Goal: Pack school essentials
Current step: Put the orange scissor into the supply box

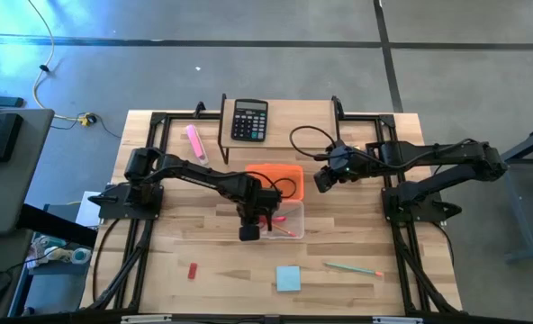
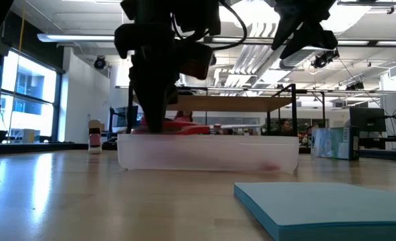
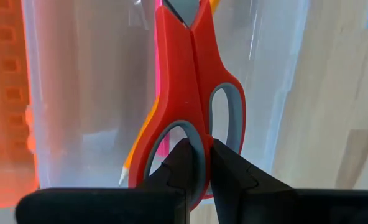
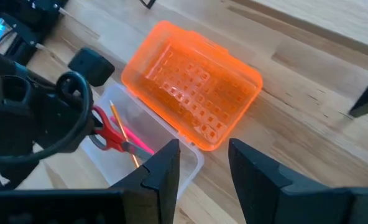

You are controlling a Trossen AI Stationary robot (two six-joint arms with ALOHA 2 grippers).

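- The left end effector [image 3: 196, 163] is clamped on one handle loop of the red-handled scissors [image 3: 187, 106], holding them inside the clear pencil box [image 1: 284, 219] at mid-desk, apparently to lay them flat beside the pencils already in it.
- The box's orange lid [image 4: 193, 84] lies open toward the desk's far edge, leaving the tray clear for loading.
- The right end effector [image 4: 202, 168] hovers above the lid with its fingers apart and nothing between them, probably waiting.
- Not yet packed, near the desk's front edge: a light-blue sticky-note pad [image 1: 288, 279], a green pencil [image 1: 352, 268] and a small red eraser [image 1: 193, 270].
- The desk [image 1: 356, 243] is pale wood planking; beyond it is an open, ceiling-lit workspace.
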